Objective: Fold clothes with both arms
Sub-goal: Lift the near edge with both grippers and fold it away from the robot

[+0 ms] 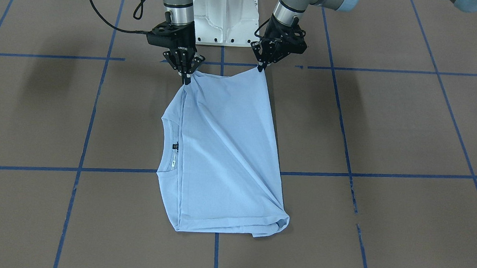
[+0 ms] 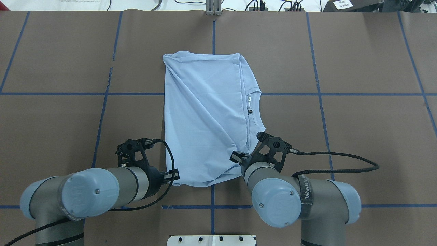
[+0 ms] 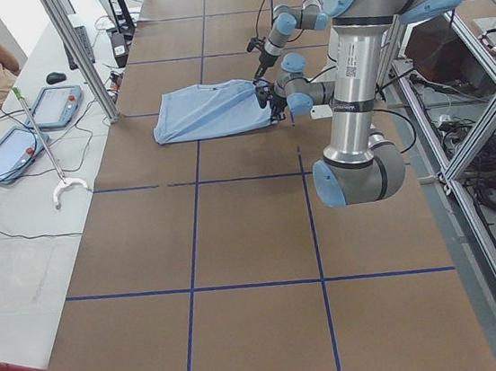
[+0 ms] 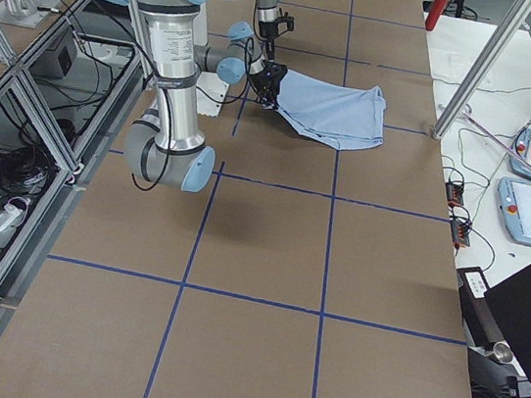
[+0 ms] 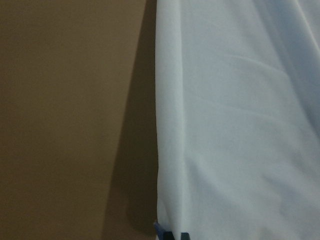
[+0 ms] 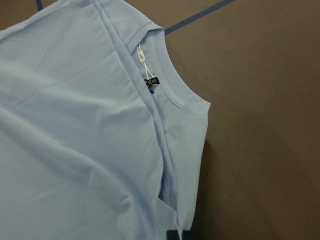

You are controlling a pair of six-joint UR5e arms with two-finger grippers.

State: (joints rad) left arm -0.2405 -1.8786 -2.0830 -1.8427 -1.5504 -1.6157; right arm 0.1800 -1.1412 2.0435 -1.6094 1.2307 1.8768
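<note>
A pale blue T-shirt lay partly folded on the tabletop, with its collar at nine o'clock in the front-facing view. At its twelve o'clock edge the left pincer and right pincer were each closed tight on a corner, seemingly to lift that edge evenly for another fold. What lay under the folded layers could not be seen.

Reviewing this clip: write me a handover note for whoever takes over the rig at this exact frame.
Grippers: left gripper shut on the T-shirt at its near corner; right gripper shut on the other near corner, on the collar side.
T-shirt lies on the table, collar towards the robot's right, far edge flat.
Done: one layer folded across, up to the collar.
Left: probably carry the held edge to the far edge, then release.
</note>
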